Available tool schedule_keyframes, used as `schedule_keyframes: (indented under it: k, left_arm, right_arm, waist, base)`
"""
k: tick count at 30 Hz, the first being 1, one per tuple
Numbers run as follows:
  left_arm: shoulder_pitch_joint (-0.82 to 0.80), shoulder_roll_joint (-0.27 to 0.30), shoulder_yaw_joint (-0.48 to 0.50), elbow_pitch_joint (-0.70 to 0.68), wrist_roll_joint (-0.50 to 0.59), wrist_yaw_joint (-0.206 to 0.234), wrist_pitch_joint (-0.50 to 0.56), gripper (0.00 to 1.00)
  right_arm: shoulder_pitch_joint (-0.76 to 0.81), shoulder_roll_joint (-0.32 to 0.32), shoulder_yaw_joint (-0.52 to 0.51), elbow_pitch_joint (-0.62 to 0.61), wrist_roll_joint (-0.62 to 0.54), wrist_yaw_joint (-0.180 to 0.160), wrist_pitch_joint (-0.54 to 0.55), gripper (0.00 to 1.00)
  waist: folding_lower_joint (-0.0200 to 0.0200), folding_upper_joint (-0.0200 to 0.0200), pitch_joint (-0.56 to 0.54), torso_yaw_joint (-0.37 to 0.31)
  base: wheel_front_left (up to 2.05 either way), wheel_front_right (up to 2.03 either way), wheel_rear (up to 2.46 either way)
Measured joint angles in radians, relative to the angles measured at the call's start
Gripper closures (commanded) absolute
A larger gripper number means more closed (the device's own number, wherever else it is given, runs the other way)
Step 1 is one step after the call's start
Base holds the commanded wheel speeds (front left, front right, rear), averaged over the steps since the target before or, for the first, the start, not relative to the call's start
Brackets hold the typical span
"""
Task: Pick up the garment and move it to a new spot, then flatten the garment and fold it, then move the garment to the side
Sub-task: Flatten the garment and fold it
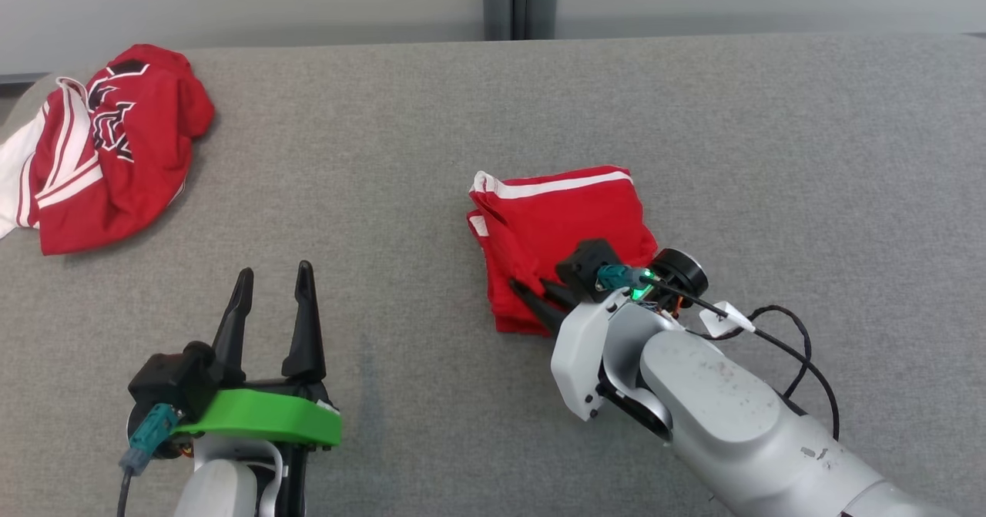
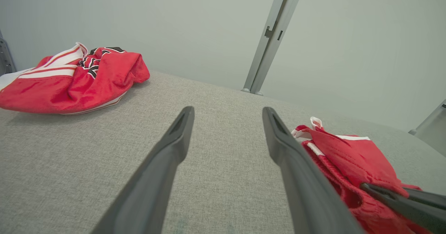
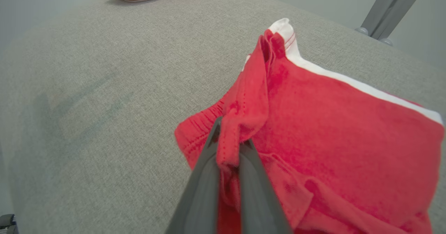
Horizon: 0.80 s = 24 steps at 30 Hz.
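Head view: the folded red fabric garment with a white stripe (image 1: 566, 213) lies mid-way across the grey cloth-covered table (image 1: 431, 116). The right gripper (image 1: 528, 286) pinches its near-left edge, and the left gripper (image 1: 271, 290) stands spread and empty. Left wrist view: that gripper gapes over bare cloth. Right wrist view: the jaws clamp a red hem fold (image 3: 228, 146). Best to slide it low and slowly, lest the layers open
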Motion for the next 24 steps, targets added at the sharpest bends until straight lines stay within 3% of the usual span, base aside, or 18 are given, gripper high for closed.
schedule_keyframes:
  k: [1,2,3,4,13,19,24]
  left_arm:
    - [0.000,0.000,0.000,0.000,0.000,0.000,0.000,0.00]
    - [0.000,0.000,0.000,0.000,0.000,0.000,0.000,0.00]
    - [0.000,0.000,0.000,0.000,0.000,0.000,0.000,0.00]
    - [0.000,0.000,-0.002,0.000,0.000,0.000,0.000,0.00]
    - [0.000,0.000,-0.006,0.001,0.000,0.000,0.000,0.00]
    - [0.000,0.000,-0.009,0.001,0.000,0.000,0.000,0.00]
    - [0.000,0.000,-0.012,-0.003,0.000,0.000,0.000,0.00]
  right_arm:
    - [0.003,0.000,0.007,-0.005,0.000,0.000,0.000,0.83]
    - [0.006,0.000,0.016,-0.011,0.001,0.000,0.000,0.62]
    - [0.008,0.000,0.022,-0.018,0.001,0.000,-0.003,0.08]
    - [0.009,0.001,0.025,-0.028,0.001,0.000,-0.012,0.00]
    - [0.028,0.001,-0.028,-0.106,0.011,0.000,-0.093,0.00]
    - [0.028,0.001,-0.179,-0.149,0.009,0.000,-0.150,0.00]
    - [0.025,-0.005,-0.306,-0.116,-0.041,0.000,-0.151,0.00]
  waist:
    - [0.0000,0.0000,0.000,-0.003]
    - [0.0000,0.0000,0.000,-0.005]
    - [0.0000,0.0000,0.000,-0.008]
    - [0.0000,0.0000,0.000,-0.012]
    - [0.0000,0.0000,-0.001,-0.033]
    - [0.0000,0.0000,-0.001,-0.033]
    - [0.0000,0.0000,0.009,-0.024]
  base:
    - [0.00,0.00,0.00]
    - [0.00,0.00,0.00]
    - [0.00,0.00,0.00]
    - [0.00,0.00,0.00]
    - [0.00,0.00,0.00]
    - [0.00,0.00,0.00]
    - [0.00,0.00,0.00]
